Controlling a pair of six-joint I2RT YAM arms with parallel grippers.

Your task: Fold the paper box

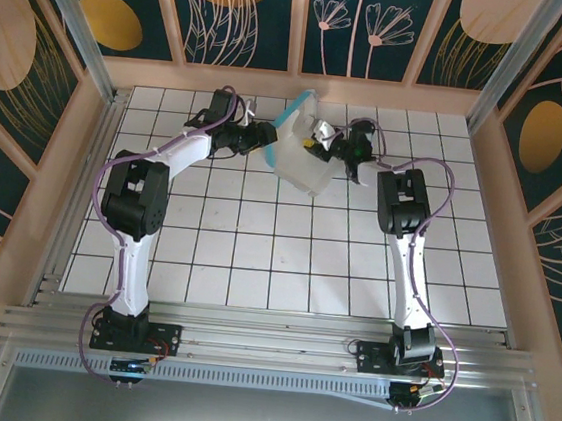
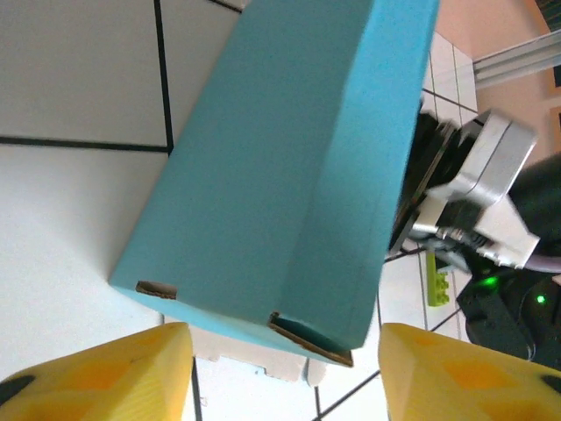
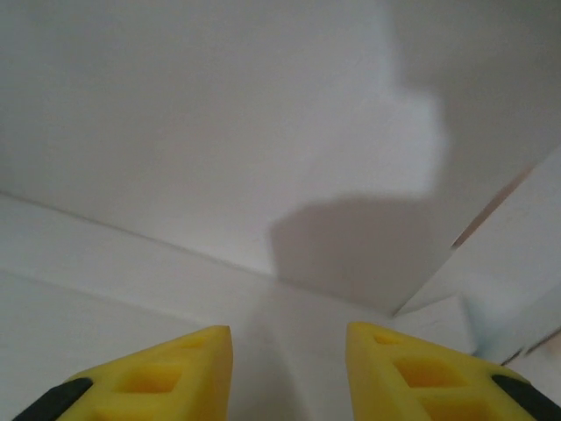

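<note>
The paper box point(image 1: 301, 167) stands half-formed at the far middle of the table, white walls toward the camera and its turquoise outside showing along its left side. My left gripper point(image 1: 263, 138) is at its left side. In the left wrist view the box's turquoise outside point(image 2: 280, 175) hangs just ahead of my left gripper point(image 2: 285, 368); the yellow fingers point(image 2: 105, 373) stand wide apart and do not touch the card. My right gripper point(image 1: 326, 143) is at the box's right side. Its fingers point(image 3: 175, 373) are apart, facing the white inner card point(image 3: 219, 149) with nothing pinched.
A tiny green scrap point(image 2: 436, 281) lies on the tiles beyond the box, beside the right arm's wrist point(image 2: 478, 189). White tiled table point(image 1: 286, 261) stretches toward the arm bases. Wooden walls point(image 1: 66, 148) enclose the left, right and back.
</note>
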